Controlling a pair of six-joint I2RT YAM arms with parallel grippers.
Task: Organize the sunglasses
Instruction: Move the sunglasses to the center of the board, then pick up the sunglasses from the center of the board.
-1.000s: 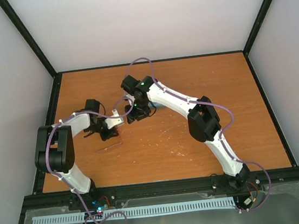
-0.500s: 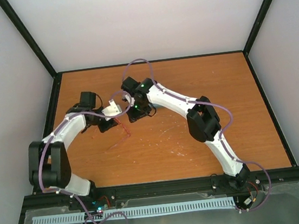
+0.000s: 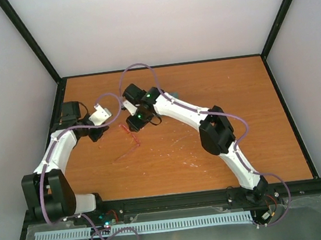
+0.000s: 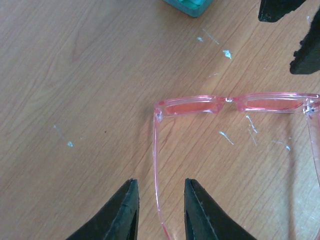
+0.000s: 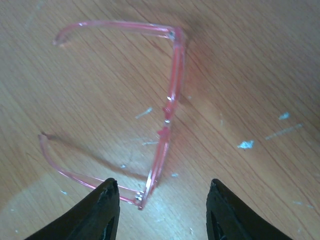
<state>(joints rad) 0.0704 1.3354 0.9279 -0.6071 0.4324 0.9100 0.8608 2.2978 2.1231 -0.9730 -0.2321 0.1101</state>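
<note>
The sunglasses (image 3: 129, 138) are thin, pink and translucent. They lie unfolded on the wooden table between the two grippers. In the left wrist view the front frame (image 4: 230, 102) runs across the picture, and one slender arm comes down between my left gripper's (image 4: 160, 181) fingers with a gap on each side. That gripper is narrowly open. In the right wrist view the sunglasses (image 5: 170, 107) lie with both arms pointing left. The near end of the front frame sits between the part-open fingers of my right gripper (image 5: 163, 181). In the top view the left gripper (image 3: 96, 132) is left of the glasses and the right gripper (image 3: 134, 122) is just behind them.
The corner of a teal object (image 4: 190, 6) shows at the top edge of the left wrist view; in the top view it is hidden under the arms. White scuff marks (image 4: 226, 53) dot the table (image 3: 234, 99). Black frame rails and walls border the table.
The left arm has swung left and back, and its gripper is now further left. The right gripper has moved left too. The glasses have shifted slightly toward the back and now lie on the table.
</note>
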